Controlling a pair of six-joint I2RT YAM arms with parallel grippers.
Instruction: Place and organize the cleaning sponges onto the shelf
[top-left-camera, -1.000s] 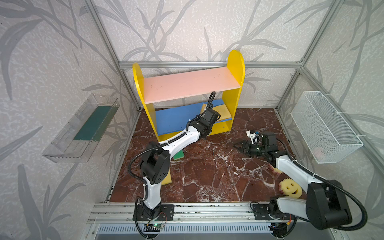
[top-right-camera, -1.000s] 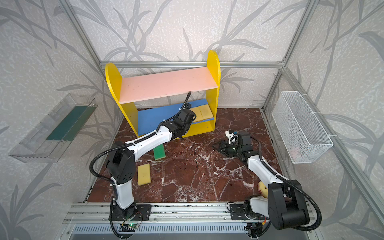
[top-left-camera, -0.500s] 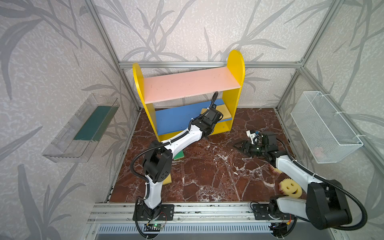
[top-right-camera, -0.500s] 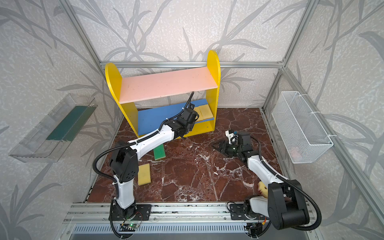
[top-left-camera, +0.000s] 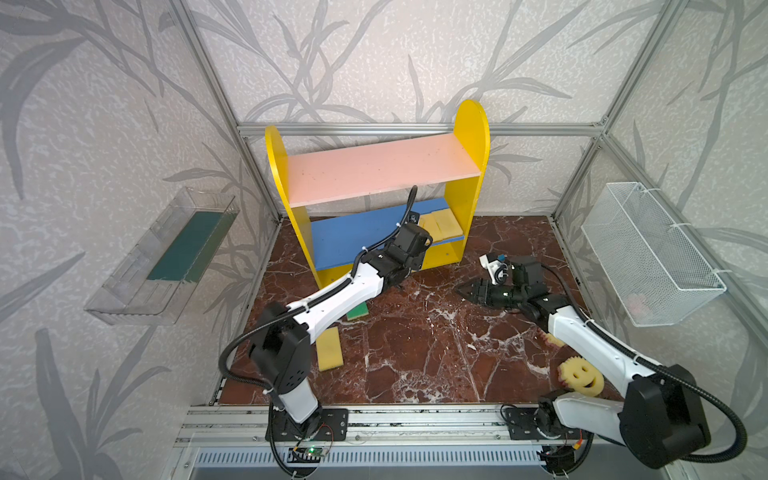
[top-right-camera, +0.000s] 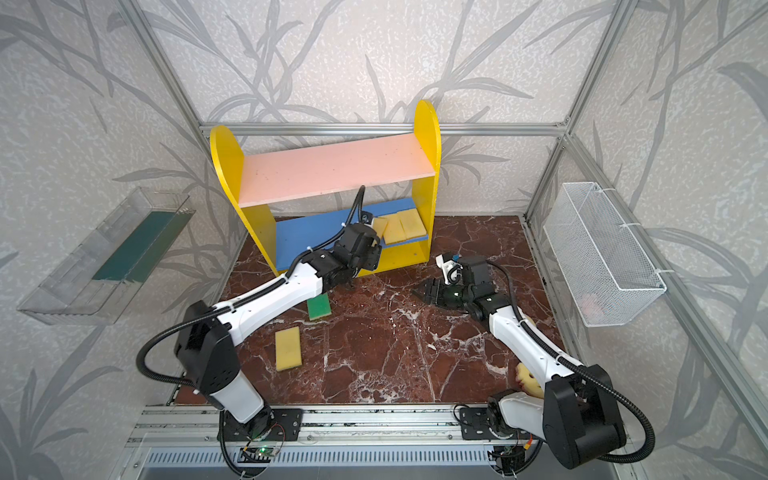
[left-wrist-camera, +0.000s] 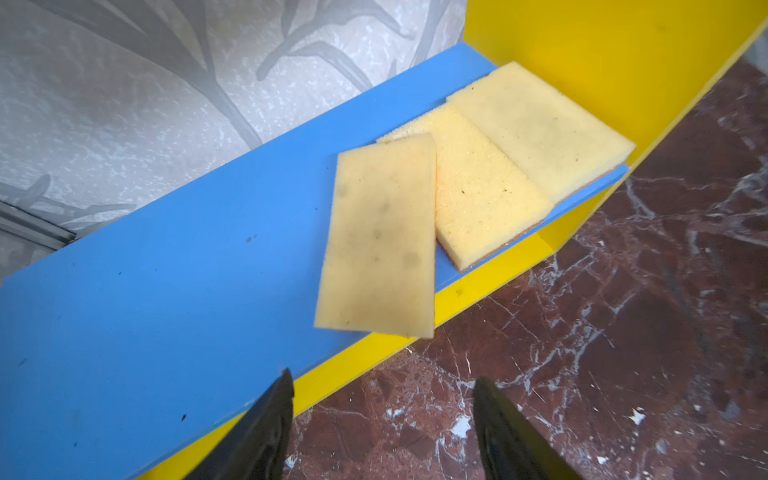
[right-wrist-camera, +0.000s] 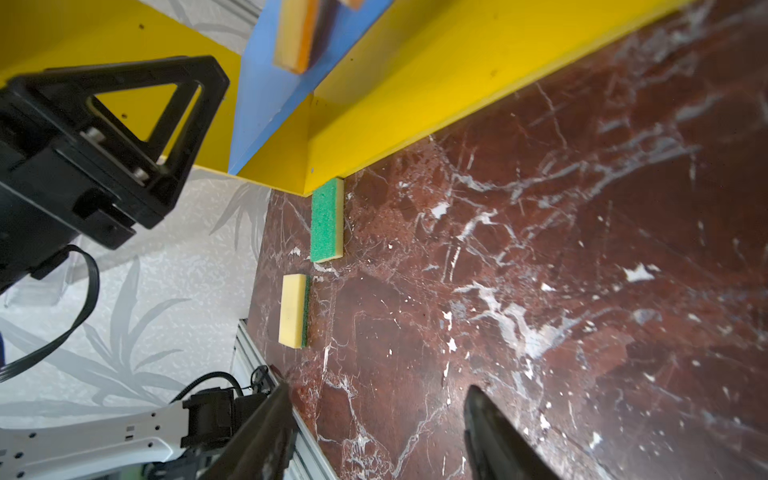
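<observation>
The left pincer (left-wrist-camera: 382, 378) has opened and drawn a little back from the shelf (top-left-camera: 469, 137) over the past second, leaving a third sponge (left-wrist-camera: 378, 237) on the blue board (left-wrist-camera: 166, 249). The right pincer (right-wrist-camera: 378, 386) has widened slightly and moved a little up and to the left above the table (top-left-camera: 415, 365). Both pincers stand with jaws well apart and nothing between them.

The third sponge lies yellow face up and askew. One edge laps the middle sponge (left-wrist-camera: 478, 187) and its near end hangs over the board's front edge, which looks like a release from the front rather than a careful set-down. The middle sponge and the end sponge (left-wrist-camera: 540, 124) sit side by side against the shelf's right-hand side panel, apparently to fill the row from that end and keep the rest of the board free. The pink top board (top-left-camera: 374, 170) is bare.

Four sponges are on the table. A green-faced sponge (top-right-camera: 319, 306) lies at the foot of the shelf, with a yellow-faced sponge (top-right-camera: 288, 348) just in front of it, both on the left arm's side. A smiley sponge (top-left-camera: 581, 376) and a second round sponge (top-left-camera: 550, 340), partly hidden under the right arm, lie on the other side. Roughly half the job appears left, and the overhanging sponge may want a nudge inward before it tips off.
</observation>
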